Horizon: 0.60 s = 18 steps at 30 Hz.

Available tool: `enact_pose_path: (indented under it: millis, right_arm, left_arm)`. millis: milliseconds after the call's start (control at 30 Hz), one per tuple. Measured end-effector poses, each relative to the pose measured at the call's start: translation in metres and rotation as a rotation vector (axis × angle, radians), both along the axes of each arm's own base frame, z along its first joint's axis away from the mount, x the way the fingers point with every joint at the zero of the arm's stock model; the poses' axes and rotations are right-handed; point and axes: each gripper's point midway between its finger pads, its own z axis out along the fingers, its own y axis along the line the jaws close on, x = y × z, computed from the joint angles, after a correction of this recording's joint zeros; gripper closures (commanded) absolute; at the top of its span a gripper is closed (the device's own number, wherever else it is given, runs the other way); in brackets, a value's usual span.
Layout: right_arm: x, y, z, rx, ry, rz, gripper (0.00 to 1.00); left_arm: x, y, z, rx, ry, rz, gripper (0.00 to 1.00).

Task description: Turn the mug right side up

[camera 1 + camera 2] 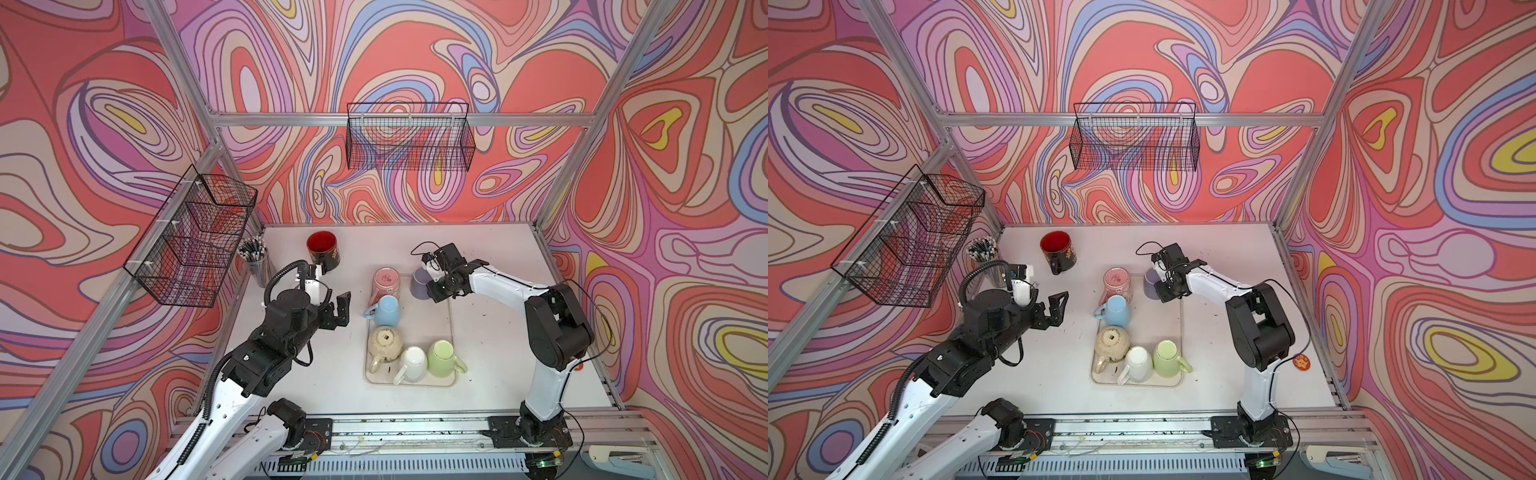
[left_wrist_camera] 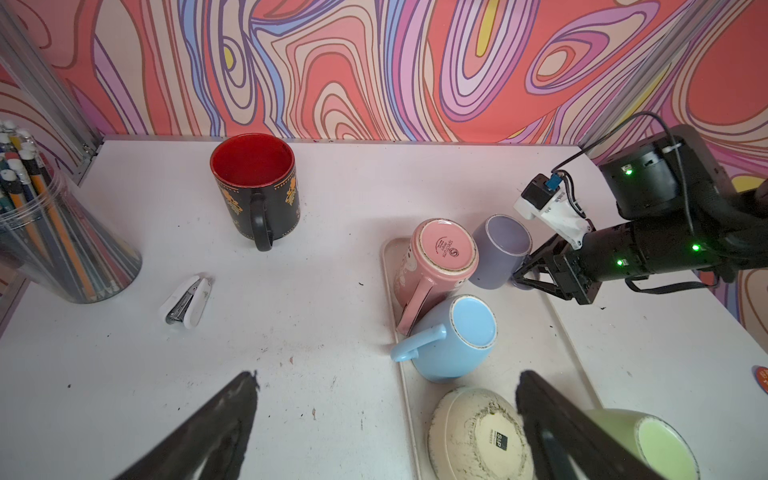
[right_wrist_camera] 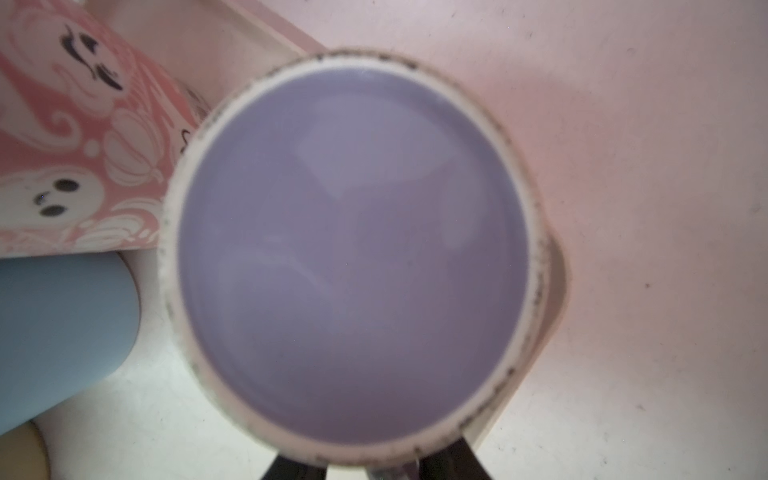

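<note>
Six mugs are sitting base-up on the tray (image 1: 440, 307): lavender mug (image 2: 500, 249), pink mug (image 2: 440, 257), blue mug (image 2: 465, 336), cream mug (image 1: 384, 343), white mug (image 1: 413, 363), green mug (image 1: 442, 357). Lavender mug is standing at the tray's far right corner, just beside the pink mug, with its handle (image 3: 390, 471) facing the right arm.

Right tool (image 2: 521, 279) is reaching in from the right. Its fingers (image 3: 449, 469) are straddling that handle and standing narrow; cannot tell whether they are actually pinching it.

Left tool (image 1: 337, 311) is hovering wide open over the bench (image 1: 498, 353), left of the tray, holding nothing.

Black mug (image 2: 257, 195), red inside, is standing upright at far left, well apart from the tray. Pencil cup (image 2: 62, 241) and stapler (image 2: 187, 301) are sitting near the bench's left edge.
</note>
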Motion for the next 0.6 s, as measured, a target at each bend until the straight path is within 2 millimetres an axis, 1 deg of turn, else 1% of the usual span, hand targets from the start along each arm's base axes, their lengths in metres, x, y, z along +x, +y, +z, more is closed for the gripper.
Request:
enact_pose_path:
  millis: [67, 300, 467, 600]
  right_arm:
    - [0.0019, 0.001, 0.0011, -0.004, -0.005, 0.0, 0.72]
    - [0.0025, 0.0029, 0.0015, -0.014, -0.008, 0.005, 0.9]
    - [0.0023, 0.0039, 0.0014, -0.022, -0.007, 0.007, 1.0]
    - [0.0019, 0.0042, 0.0013, -0.025, -0.008, 0.005, 1.0]
  left_arm:
    - [0.0002, -0.0001, -0.0003, 0.001, 0.001, 0.0, 0.0]
    - [0.0012, -0.0007, -0.0021, 0.003, 0.008, -0.001, 0.0]
    - [0.0011, -0.0006, -0.002, 0.003, 0.007, -0.001, 0.0]
    - [0.0009, -0.0005, -0.0016, 0.002, 0.006, -0.001, 0.0]
